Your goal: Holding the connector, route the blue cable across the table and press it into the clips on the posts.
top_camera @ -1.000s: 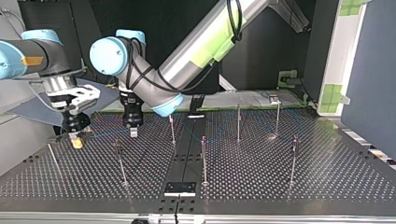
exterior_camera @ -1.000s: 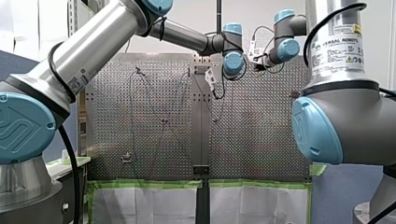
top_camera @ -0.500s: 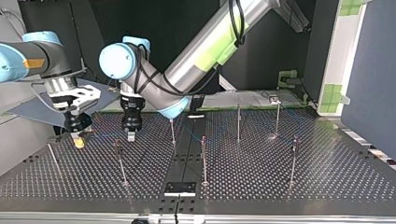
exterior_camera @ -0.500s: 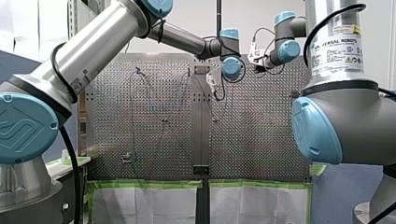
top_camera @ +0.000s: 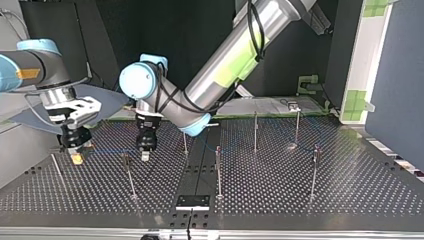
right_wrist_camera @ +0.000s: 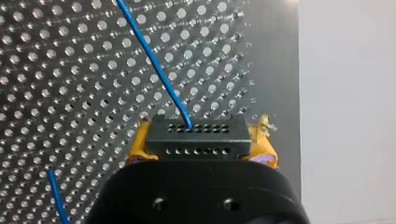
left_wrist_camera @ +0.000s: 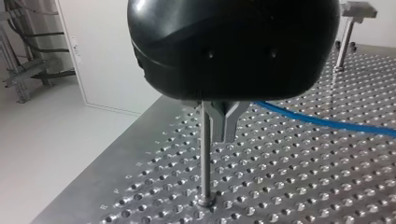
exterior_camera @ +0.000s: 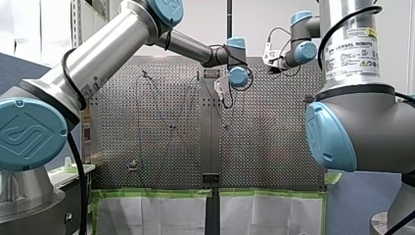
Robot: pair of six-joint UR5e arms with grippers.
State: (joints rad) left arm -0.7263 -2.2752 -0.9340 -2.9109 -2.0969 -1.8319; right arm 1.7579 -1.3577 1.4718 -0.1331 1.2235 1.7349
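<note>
Blue cable (right_wrist_camera: 154,63), black hole-dotted connector (right_wrist_camera: 196,140), yellow pads (right_wrist_camera: 136,147), silver perforated table (right_wrist_camera: 56,93).

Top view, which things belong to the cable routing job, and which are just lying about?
Job: cable, connector, posts, left gripper, right gripper.
Lying about: black plate, green tape.

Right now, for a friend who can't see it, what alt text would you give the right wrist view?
My right end effector, with yellow pads, grips a black connector with two rows of small holes. A blue cable leaves the connector and runs away over the perforated metal table.
</note>
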